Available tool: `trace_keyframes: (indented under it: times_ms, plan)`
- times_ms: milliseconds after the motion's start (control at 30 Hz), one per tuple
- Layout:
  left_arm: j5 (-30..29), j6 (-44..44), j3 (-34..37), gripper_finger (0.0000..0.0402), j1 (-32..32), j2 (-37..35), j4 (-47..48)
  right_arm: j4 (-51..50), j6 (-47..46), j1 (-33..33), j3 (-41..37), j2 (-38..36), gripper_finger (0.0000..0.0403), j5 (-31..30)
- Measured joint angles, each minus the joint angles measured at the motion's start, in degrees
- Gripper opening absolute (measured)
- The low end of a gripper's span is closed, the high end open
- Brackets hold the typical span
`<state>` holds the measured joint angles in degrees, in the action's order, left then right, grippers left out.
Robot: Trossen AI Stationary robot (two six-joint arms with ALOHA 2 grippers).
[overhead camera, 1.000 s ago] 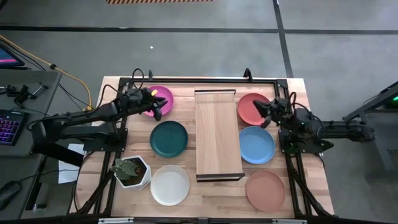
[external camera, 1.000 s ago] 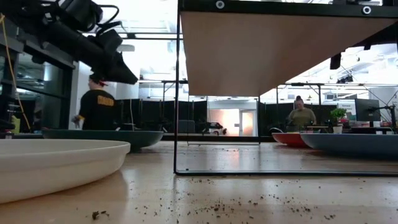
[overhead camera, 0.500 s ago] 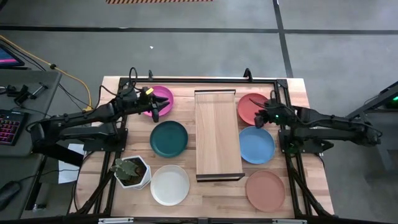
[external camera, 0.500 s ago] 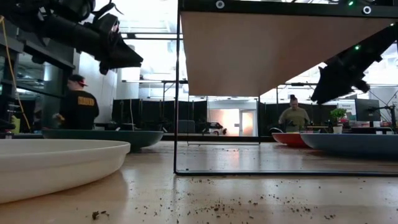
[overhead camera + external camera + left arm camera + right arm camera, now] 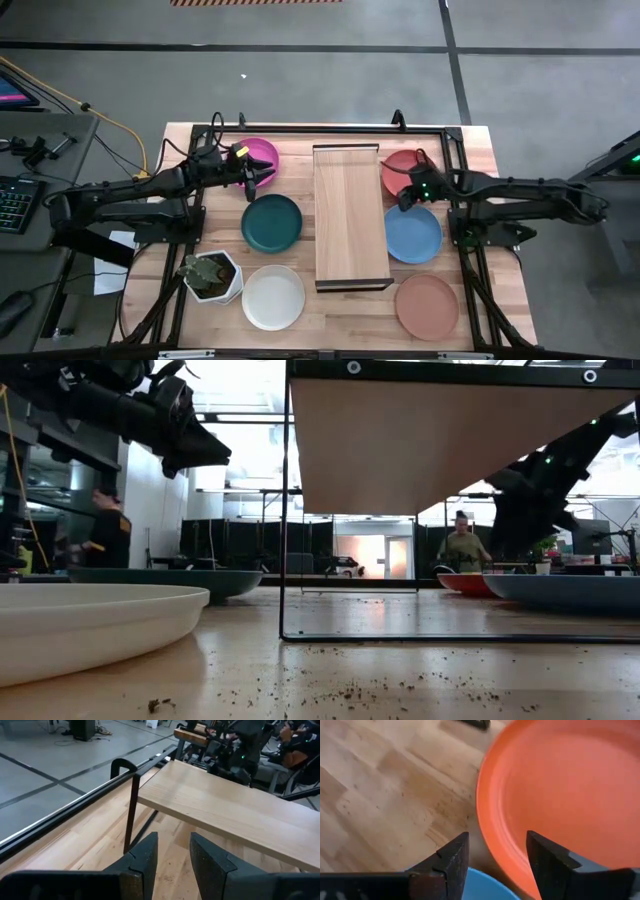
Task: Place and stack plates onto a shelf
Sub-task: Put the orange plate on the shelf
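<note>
Both arms are dark, slim and jointed, with black cables looping along their links. The left gripper (image 5: 252, 178) carries a yellow marking near its wrist. The right gripper (image 5: 407, 196) shows a small green light. Their fingers (image 5: 452, 860) are matte black, wedge-shaped.

Open robotics lab: concrete floor (image 5: 300, 90), taped lines.

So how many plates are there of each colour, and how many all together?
magenta pink plate: 1
dark teal plate: 1
white plate: 1
coral red plate: 1
light blue plate: 1
salmon tan plate: 1
Total: 6 plates
</note>
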<state>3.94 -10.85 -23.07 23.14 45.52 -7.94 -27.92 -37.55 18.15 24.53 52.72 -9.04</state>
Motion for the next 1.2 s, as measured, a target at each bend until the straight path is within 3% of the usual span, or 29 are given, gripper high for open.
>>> trace_keyframes:
  times_ms: [533, 867, 1000, 1200]
  plan:
    - [-0.07, -1.00, 0.00, 0.0104, 0.00, 0.00, 0.13, 6.01, 1.98, -0.02, -0.07, 9.53, 0.0177, 2.78]
    - [-0.09, -1.13, 0.00, 0.0104, 0.00, 0.00, 0.20, 6.16, 1.55, -0.02, -0.07, 13.37, 0.0174, -1.27]
    - [-0.09, -1.16, 0.00, 0.0104, 0.00, 0.00, 0.22, 6.10, 0.63, -0.02, -0.07, 14.65, 0.0139, -2.09]
    - [-0.10, -2.08, 0.00, 0.0104, 0.00, 0.00, 0.22, 6.38, 0.79, -0.03, -0.07, 15.42, 0.0023, -4.77]
